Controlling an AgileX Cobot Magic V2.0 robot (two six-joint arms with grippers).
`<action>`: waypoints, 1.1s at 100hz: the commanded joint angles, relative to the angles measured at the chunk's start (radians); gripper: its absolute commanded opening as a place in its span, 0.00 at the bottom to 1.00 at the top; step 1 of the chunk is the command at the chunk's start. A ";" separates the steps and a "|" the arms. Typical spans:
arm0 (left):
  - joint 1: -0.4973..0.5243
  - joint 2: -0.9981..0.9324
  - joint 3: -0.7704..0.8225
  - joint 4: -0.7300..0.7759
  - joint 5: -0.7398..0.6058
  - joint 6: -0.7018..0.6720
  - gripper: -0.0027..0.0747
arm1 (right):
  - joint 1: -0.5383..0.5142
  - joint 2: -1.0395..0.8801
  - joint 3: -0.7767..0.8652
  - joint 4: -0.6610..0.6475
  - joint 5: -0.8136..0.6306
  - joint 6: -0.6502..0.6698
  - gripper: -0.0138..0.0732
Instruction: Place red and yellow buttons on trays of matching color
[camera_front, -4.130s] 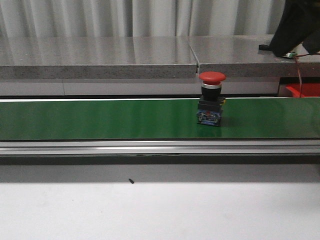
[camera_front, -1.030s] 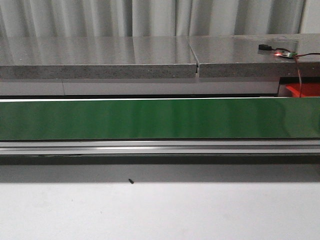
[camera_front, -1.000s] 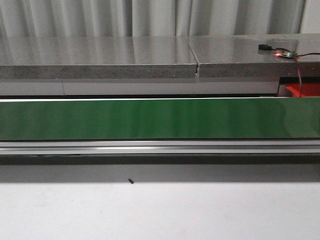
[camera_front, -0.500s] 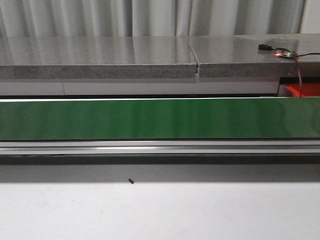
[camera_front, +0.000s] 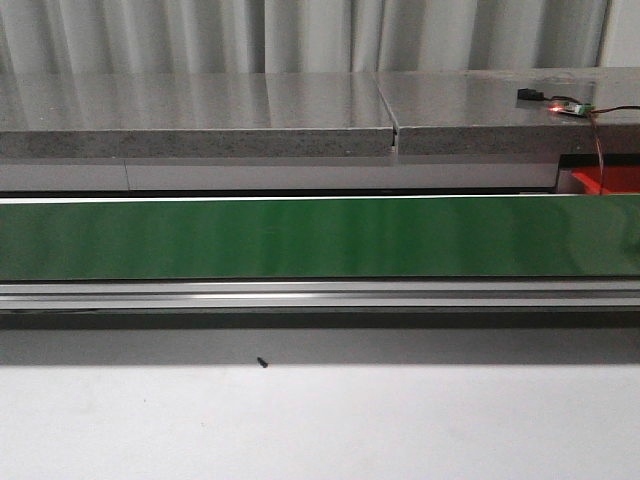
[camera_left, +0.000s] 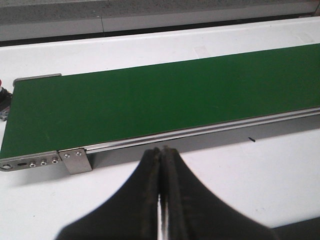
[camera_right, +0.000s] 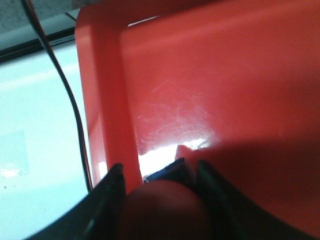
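Red button (camera_right: 162, 207) sits clamped in right pincer (camera_right: 160, 192).

desk (camera_front: 320, 425): white, carries the green conveyor belt (camera_front: 300, 238) and red tray (camera_right: 210, 85)
speck (camera_front: 262, 363): small, dark, beside the belt

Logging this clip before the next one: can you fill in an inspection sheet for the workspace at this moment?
Surface: green belt bare; white table in front.
Job's things: red button in the right tool, over the red tray; no yellow button or yellow tray in view.
Clutter: small dark speck on the table.
Grippers: left tool shut, empty; right shut on the button.
Cables: thin cable beside the tray.
Surroundings: grey counter, curtain.
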 joint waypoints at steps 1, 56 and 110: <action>-0.006 0.008 -0.023 -0.015 -0.061 0.001 0.01 | -0.006 -0.050 -0.032 0.042 -0.032 0.000 0.28; -0.006 0.008 -0.023 -0.015 -0.061 0.001 0.01 | -0.005 -0.064 -0.033 0.047 -0.037 -0.003 0.81; -0.006 0.008 -0.023 -0.015 -0.061 0.001 0.01 | 0.019 -0.344 0.129 0.046 -0.131 -0.080 0.80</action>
